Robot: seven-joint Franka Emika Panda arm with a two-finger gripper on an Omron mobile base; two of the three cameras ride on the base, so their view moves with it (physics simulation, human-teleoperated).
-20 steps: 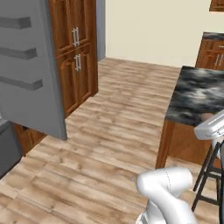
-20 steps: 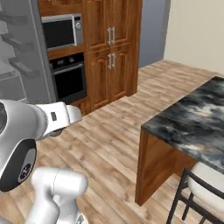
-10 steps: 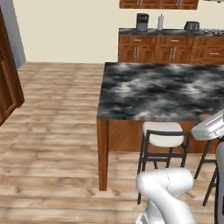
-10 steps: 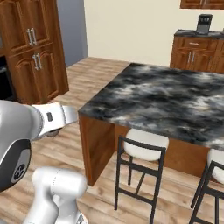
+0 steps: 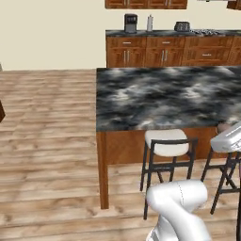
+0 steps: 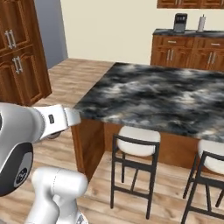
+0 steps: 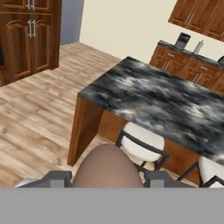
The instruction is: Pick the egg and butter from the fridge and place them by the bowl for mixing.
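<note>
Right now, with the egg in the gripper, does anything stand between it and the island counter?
Nothing visible does. The egg sits between the gripper fingers, facing the marble island counter. Two stools stand below the counter's near edge. No bowl is visible.

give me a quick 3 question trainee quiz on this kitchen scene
1. True or false: the jaws grip the egg.
2. What stands under the near edge of the dark marble island? A) white-seated stools B) a bin C) a ladder
3. Fill in: the floor is made of ____ planks.

Key: 1 true; 2 A, the stools; 3 wooden.
</note>
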